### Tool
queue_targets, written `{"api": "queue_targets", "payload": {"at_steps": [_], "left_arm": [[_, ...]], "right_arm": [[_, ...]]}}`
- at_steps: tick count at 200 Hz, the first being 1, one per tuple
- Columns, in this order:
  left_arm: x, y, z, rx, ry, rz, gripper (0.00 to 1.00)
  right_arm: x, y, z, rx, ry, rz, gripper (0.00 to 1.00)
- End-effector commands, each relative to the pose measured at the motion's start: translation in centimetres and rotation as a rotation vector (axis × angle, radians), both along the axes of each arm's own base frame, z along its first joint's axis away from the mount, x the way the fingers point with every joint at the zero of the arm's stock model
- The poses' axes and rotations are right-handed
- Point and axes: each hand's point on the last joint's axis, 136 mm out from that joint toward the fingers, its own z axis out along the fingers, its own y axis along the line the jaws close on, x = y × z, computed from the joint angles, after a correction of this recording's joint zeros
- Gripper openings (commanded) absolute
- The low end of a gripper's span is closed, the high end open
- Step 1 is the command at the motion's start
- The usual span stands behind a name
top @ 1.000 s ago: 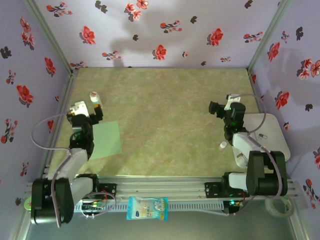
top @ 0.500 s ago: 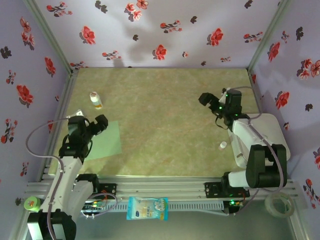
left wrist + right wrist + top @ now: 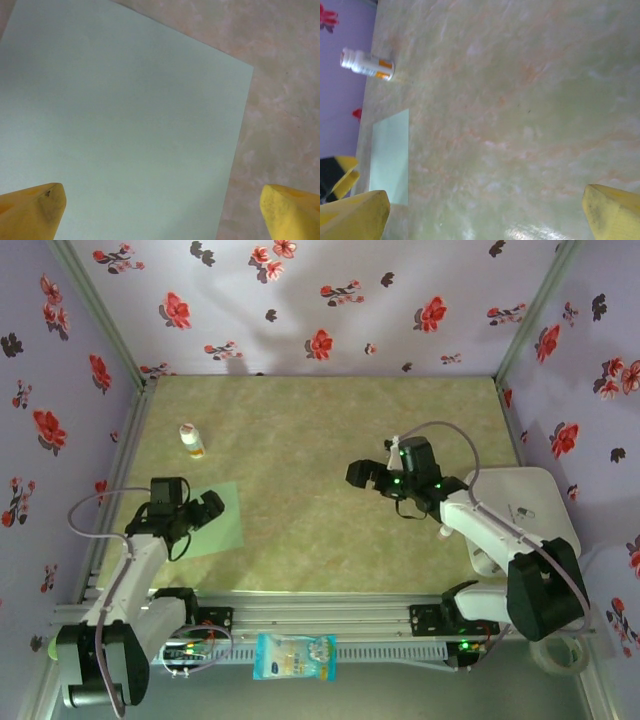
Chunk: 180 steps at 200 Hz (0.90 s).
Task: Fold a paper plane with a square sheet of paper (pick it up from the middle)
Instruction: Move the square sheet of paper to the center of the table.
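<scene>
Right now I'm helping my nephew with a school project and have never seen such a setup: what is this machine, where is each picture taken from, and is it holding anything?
These are two robot arms bolted at the near edge of a table. The wide picture looks down from above; the other two come from a camera on each wrist, so the yellow fingertips at the bottom belong to that arm. A pale green sheet of paper lies flat on the left, with the left tool open above it. A small white bottle sits farther back. The right tool is open over bare table. Nothing is held.
</scene>
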Motion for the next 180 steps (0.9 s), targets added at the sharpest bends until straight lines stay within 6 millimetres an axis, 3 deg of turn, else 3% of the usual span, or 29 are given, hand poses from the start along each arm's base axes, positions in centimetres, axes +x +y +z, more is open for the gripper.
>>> {"api": "queue_targets", "payload": {"at_steps": [1,55,90,145,180], "left_arm": [[1.7,-0.3,0.6,0.002,-0.024,-0.033,1.0],[2.9,-0.8,-1.0,-0.004,0.041,-0.063,1.0],[2.4,-1.4,-2.4,-0.012,0.122,-0.079,1.0],[0.8,-3.7,-4.0,-0.053,0.162,-0.104,1.0],[0.6,-6.6,-4.8,-0.07,0.17,-0.163,1.0]], "right_arm": [[-1.2,1.4,0.2,0.042,0.008,0.035,0.99],[-2.2,3.8,-0.3,0.047,0.023,0.073,0.99],[-1.7,4.0,-1.2,0.049,0.041,0.037,0.99],[-1.0,4.0,-1.8,0.048,0.05,0.001,0.99],[-1.5,2.8,-2.4,-0.017,0.049,-0.016,0.99]]}}
